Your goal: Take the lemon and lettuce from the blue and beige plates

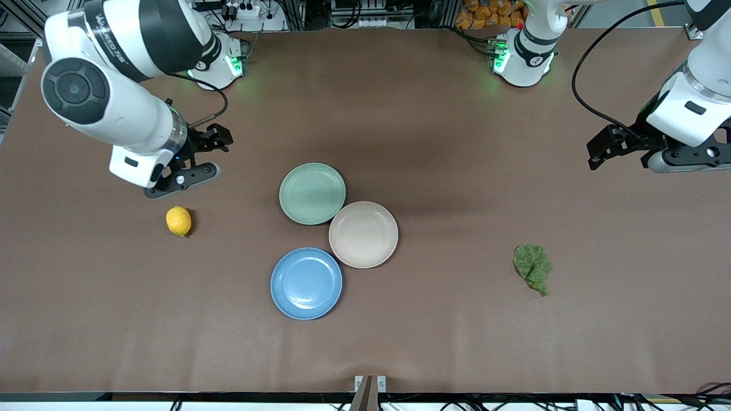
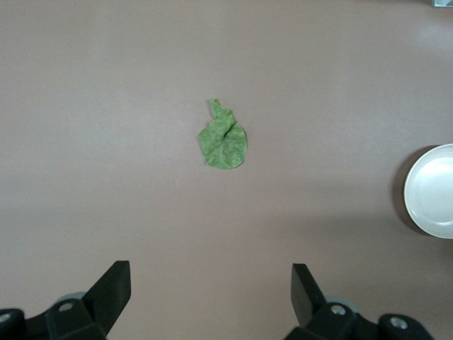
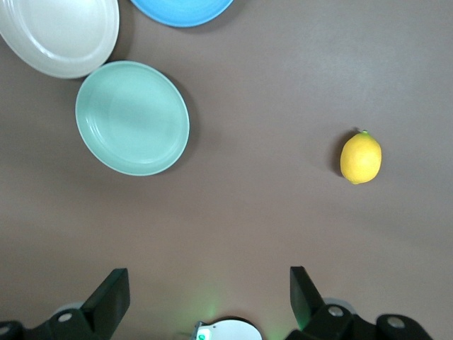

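Fingers of my right end effector (image 1: 214, 138) stand spread and empty over bare counter (image 1: 457, 342) near the lemon (image 1: 179, 221); my left end effector (image 1: 605, 149), likewise spread, hangs toward the lettuce's (image 1: 533, 267) end. Both items lie on the counter, well apart from the empty blue plate (image 1: 306, 283) and beige plate (image 1: 363, 234), so the picking looks not yet begun. Lettering on my right arm is unreadable.

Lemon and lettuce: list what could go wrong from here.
1. The lemon lies bare on the table, not on any plate; being round, it may roll if the open right claw nudges it.
2. The lettuce lies flat on the table, so the open left claw may scrape the surface or pinch only an edge.
3. The blue plate and beige plate are empty, so picking from them would fail.
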Action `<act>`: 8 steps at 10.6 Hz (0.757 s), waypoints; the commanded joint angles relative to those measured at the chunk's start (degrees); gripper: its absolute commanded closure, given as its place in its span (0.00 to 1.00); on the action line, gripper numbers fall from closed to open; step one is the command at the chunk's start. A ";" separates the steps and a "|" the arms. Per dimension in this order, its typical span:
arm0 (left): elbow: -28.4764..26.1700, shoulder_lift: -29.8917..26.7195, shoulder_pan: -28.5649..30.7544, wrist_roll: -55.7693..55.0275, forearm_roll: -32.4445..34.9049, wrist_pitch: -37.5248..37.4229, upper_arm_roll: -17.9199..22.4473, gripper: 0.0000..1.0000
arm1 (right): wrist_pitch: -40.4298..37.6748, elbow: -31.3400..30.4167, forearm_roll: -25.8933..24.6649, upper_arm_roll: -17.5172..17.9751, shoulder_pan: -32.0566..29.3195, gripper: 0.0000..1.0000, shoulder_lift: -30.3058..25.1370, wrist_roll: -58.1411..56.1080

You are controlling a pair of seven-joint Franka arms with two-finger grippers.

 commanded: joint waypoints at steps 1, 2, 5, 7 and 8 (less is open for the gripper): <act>1.09 -0.01 0.37 1.32 -1.64 -2.00 -0.35 0.00 | 0.28 -2.48 -5.10 9.40 -6.38 0.00 -1.47 -2.14; 1.09 0.08 0.19 1.32 -1.99 -2.18 -0.35 0.00 | 0.46 -3.45 -6.43 11.34 -7.44 0.00 -1.65 -2.58; 1.18 0.60 0.02 1.23 -2.70 -2.18 -0.35 0.00 | 0.46 -6.26 -7.06 17.59 -15.77 0.00 -3.05 -5.92; 1.44 1.31 0.11 1.14 -2.61 -2.18 -0.35 0.00 | 0.11 -6.27 -7.14 24.86 -24.98 0.00 -3.23 -6.10; 1.44 1.31 0.02 0.97 -2.53 -2.09 -0.35 0.00 | 0.11 -6.18 -8.01 29.16 -30.25 0.00 -3.93 -6.10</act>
